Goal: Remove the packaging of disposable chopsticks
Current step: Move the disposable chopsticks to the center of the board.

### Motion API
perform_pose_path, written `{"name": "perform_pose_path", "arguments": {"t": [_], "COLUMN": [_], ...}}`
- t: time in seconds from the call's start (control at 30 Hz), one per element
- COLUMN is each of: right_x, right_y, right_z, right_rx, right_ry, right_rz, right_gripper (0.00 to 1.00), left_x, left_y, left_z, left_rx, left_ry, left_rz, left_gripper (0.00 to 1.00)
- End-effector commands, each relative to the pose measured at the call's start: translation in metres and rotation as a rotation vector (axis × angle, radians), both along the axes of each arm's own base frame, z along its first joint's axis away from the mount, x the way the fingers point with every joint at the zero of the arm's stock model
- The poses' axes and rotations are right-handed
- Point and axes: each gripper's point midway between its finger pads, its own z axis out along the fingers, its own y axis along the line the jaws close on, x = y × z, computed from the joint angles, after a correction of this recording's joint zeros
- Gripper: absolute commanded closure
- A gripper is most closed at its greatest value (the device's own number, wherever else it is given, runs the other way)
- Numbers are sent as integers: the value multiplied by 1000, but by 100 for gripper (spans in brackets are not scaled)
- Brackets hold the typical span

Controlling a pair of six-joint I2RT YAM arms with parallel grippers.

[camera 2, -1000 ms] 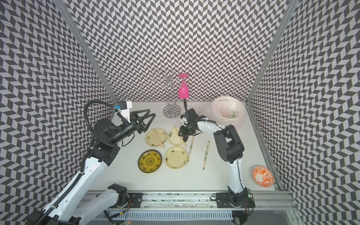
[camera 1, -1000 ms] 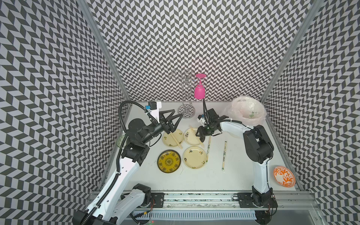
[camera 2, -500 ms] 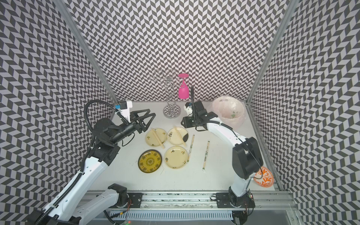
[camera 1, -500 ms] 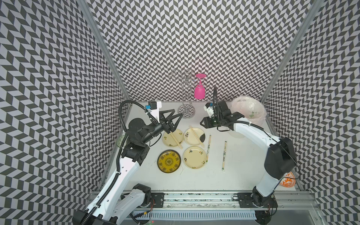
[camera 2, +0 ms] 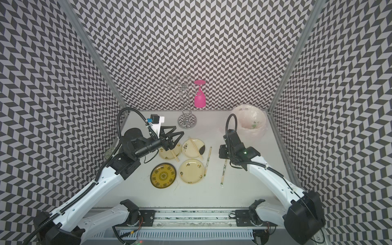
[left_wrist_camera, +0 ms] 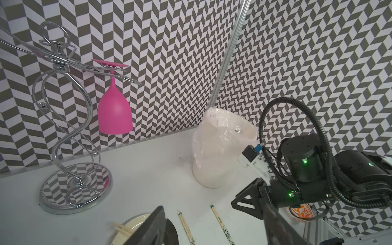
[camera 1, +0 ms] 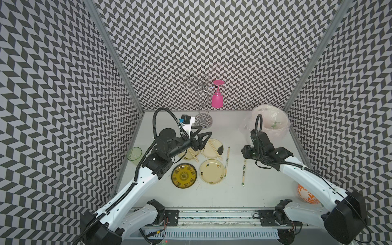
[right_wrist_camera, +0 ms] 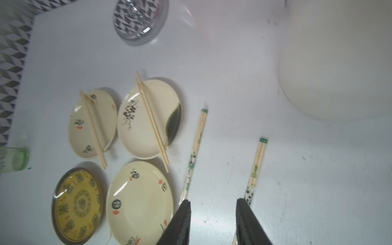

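Two pairs of disposable chopsticks still in their packaging lie on the table. One wrapped pair (camera 1: 227, 162) (right_wrist_camera: 194, 154) rests beside the plates; the other wrapped pair (camera 1: 244, 175) (right_wrist_camera: 255, 169) lies further right. Bare chopsticks (camera 1: 215, 149) (right_wrist_camera: 151, 121) rest across the back right plate (camera 1: 206, 151). More bare sticks (camera 1: 193, 156) cross the back left plate (right_wrist_camera: 79, 118). My left gripper (camera 1: 205, 130) (left_wrist_camera: 213, 205) hovers open above those back plates, holding nothing. My right gripper (right_wrist_camera: 213, 202) is open and empty, over the table between the wrapped pairs, its fingers hidden in both top views.
A bin lined with a pinkish bag (camera 1: 271, 123) stands at the back right, small green bits inside. A chrome rack (camera 1: 202, 101) with a hanging pink glass (camera 1: 217, 99) is at the back. In front lie a yellow plate (camera 1: 184, 175) and a cream plate (camera 1: 212, 171). Green cup (camera 1: 134, 153) left, orange bowl (camera 1: 307, 194) front right.
My right gripper left the back right plate, swung towards the bin, then came forward over the wrapped pairs. The left gripper moved a little to the right and down.
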Motion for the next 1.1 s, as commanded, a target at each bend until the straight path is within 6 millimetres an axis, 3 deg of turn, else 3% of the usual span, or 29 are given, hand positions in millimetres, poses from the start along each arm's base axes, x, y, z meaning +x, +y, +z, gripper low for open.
{"name": "perform_pose_path", "arguments": {"t": [0.0, 0.17, 0.33, 0.47, 0.67, 0.8, 0.9, 0.97, 1.07], "right_x": [-15, -35, -46, -44, -42, -43, -43, -40, -31], "right_y": [-21, -22, -11, -5, 5, 7, 7, -5, -29], "right_z": [-15, -53, -88, -100, -116, -127, -118, -97, -46], "right_rx": [-24, -37, -7, -10, -18, -61, -84, -117, -140], "right_ry": [29, 138, 244, 258, 299, 335, 346, 299, 158], "right_rz": [-110, -78, -52, -48, -37, -35, -36, -71, -162], "right_gripper": [63, 64, 69, 69, 69, 69, 69, 68, 67], "left_x": [-3, -12, -16, -16, -13, -14, -9, 1, 9], "left_y": [-7, -26, -26, -22, -26, -25, -27, -31, -45], "left_z": [1, -17, -26, -25, -39, -35, -45, -64, -95], "left_rx": [26, 56, 58, 56, 82, 60, 58, 92, 172], "left_ry": [-31, -5, 6, -9, 26, 19, 48, 140, 256], "left_rz": [9, -34, -35, -18, -22, -24, -12, 16, 57], "left_gripper": [27, 27, 27, 27, 27, 27, 28, 30, 34]}}
